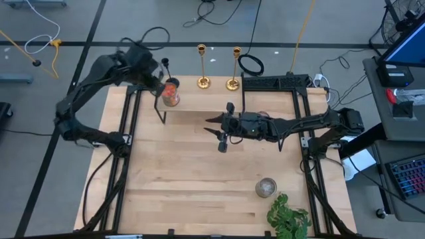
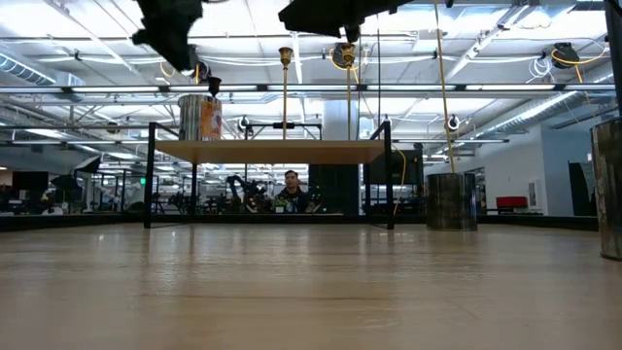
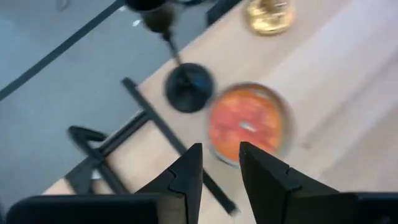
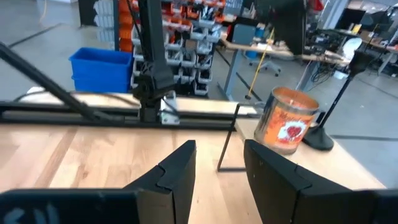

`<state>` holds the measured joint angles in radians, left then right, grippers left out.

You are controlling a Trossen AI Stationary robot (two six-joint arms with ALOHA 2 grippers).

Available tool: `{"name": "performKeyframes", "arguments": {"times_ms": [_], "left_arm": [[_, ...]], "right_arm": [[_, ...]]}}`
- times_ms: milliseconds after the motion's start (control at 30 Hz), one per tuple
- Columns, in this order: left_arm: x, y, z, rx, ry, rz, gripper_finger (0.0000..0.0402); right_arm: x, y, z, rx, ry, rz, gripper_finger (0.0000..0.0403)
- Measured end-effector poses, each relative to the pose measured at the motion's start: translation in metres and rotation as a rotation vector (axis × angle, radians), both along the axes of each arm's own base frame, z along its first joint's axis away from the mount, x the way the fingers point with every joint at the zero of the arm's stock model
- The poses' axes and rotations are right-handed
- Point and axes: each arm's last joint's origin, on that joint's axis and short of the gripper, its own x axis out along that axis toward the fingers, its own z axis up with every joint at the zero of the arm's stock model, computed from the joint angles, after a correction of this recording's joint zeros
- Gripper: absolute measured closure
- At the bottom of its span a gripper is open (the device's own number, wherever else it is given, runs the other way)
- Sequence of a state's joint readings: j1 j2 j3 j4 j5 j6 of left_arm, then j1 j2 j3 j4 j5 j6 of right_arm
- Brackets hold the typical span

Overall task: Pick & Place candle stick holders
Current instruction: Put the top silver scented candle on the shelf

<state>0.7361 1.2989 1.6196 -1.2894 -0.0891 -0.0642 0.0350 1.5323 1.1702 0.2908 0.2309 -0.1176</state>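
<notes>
The left gripper [image 3: 221, 163] is held above the back left corner of the raised shelf [image 1: 199, 101], its two fingers parted by a narrow gap and nothing clasped between them. Directly beneath it the orange jar candle [image 3: 247, 124] is seen from above, and just beside that jar the black candlestick [image 3: 186, 84] is stood on its round base at the shelf's corner. Over on the back edge of the shelf, the two gold candlesticks [image 1: 201, 65] [image 1: 234, 67] are set upright side by side, near each other but apart. The right gripper [image 1: 222, 133] is stretched out high over the middle of the table [image 1: 192, 192], in front of the shelf; its fingers are spread a little, and nothing is held in them. A grey jar candle [image 1: 265, 187] is placed near the front right of the table, with a small green plant [image 1: 289, 218] close by at the front edge.
</notes>
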Motion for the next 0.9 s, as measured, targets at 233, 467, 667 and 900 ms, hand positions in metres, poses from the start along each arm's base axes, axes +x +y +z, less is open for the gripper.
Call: {"name": "performKeyframes", "arguments": {"times_ms": [233,467,667,900], "left_arm": [[-0.019,-0.046,0.027,0.063,-0.177,-0.148,0.0289],[-0.032,-0.088,0.033,0.205,-0.325,-0.287,0.0289],[-0.038,-0.109,-0.015,0.219,-0.457,-0.339,0.0289],[-0.017,-0.122,-0.081,0.321,-0.537,-0.53,0.0289]], "right_arm": [[-0.014,0.024,-0.002,-0.008,0.127,0.072,0.0271],[-0.041,0.052,-0.002,0.033,0.296,0.133,0.0271],[-0.065,0.047,-0.006,0.062,0.44,-0.076,0.0271],[-0.087,0.014,-0.018,0.149,0.619,-0.369,0.0271]]}}
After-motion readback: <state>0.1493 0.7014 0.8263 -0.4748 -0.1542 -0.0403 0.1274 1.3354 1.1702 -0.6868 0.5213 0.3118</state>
